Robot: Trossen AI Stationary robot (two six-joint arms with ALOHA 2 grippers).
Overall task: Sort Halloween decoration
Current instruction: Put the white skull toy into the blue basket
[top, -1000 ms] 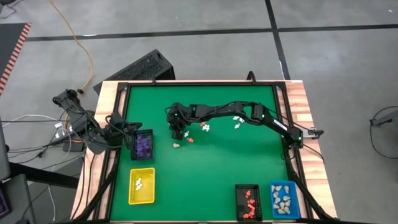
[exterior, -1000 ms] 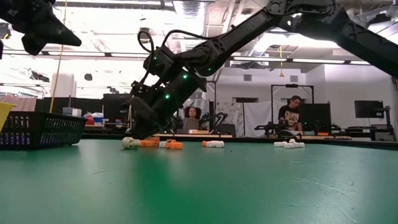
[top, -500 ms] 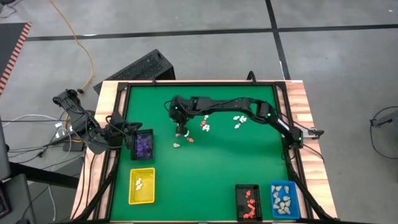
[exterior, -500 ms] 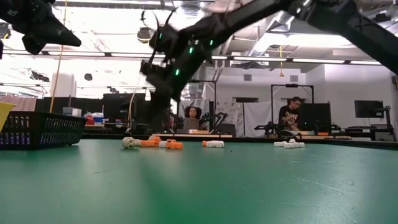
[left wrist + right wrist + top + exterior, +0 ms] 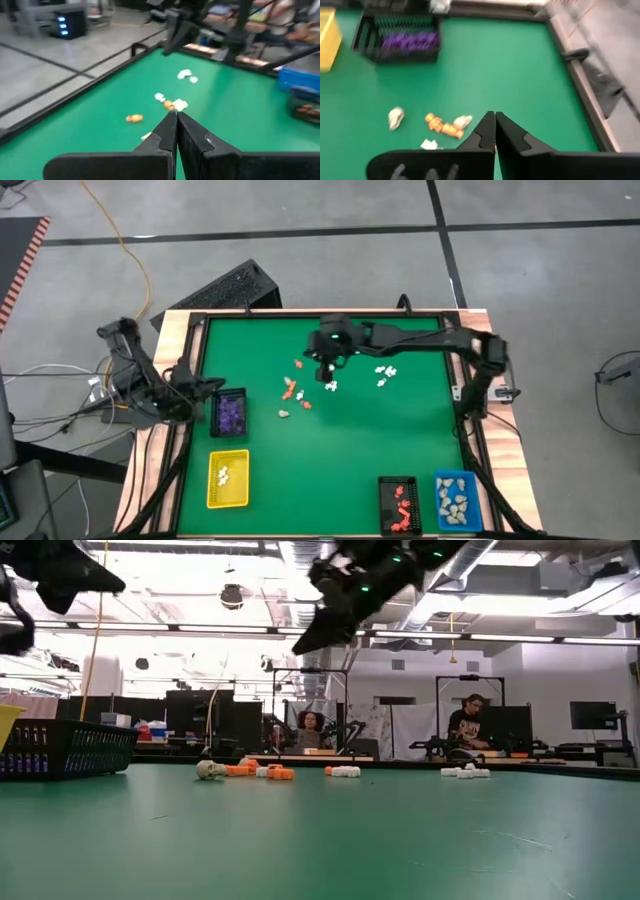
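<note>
Right gripper [image 5: 325,367], fingers together, hangs upper centre above scattered figurines [image 5: 291,390]; left gripper [image 5: 176,116], fingers together, waits at left edge.

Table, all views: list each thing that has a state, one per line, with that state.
Left gripper: shut, holding nothing, raised above the table's left edge.
Right gripper: fingers together, raised above the loose figurines; any grip cannot be told.
Loose figurines: scattered on the green mat.
Black tray: holds purple pieces.
Yellow tray: holds white pieces.
Blue tray: holds beige pieces.
</note>
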